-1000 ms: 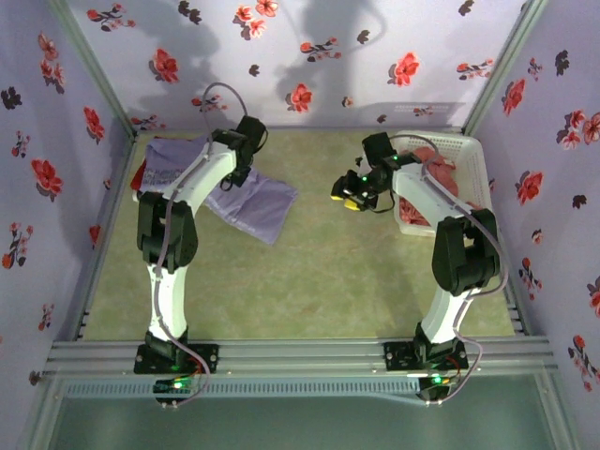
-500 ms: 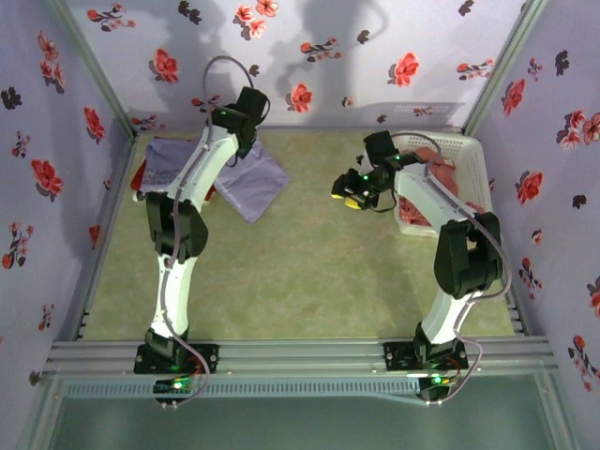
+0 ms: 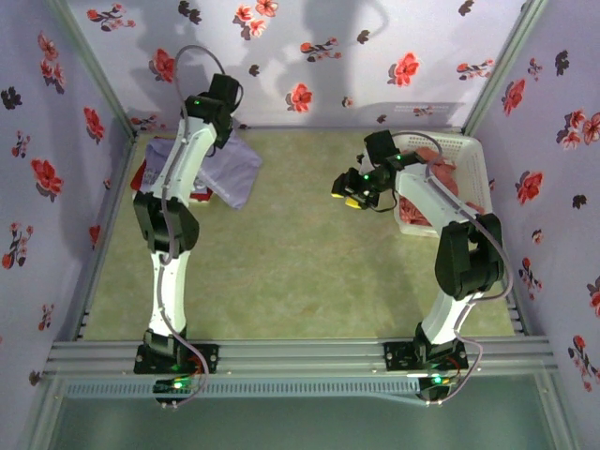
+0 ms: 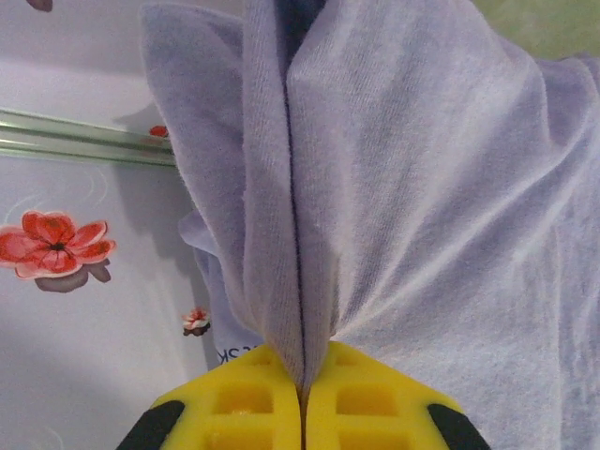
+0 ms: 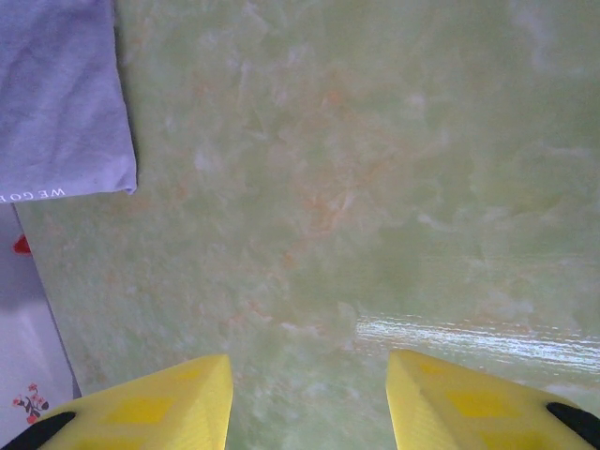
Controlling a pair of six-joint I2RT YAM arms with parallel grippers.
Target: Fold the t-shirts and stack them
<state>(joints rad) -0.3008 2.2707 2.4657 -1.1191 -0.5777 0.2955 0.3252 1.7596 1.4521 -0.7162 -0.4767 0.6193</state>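
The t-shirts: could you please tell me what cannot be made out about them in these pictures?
Top external: the left arm hides where the lavender t-shirt is pinched.
Top external: the right arm covers part of the red t-shirt in the basket.
Right wrist: the left edge cuts off the white lettering on purple cloth.

The left arm (image 3: 187,159) and right arm (image 3: 433,323) were made of white links, black joints and grey cables (image 3: 183,50). Yellow fingers (image 5: 159,403) were fitted to the left gripper (image 4: 302,380) and right gripper (image 5: 307,370).
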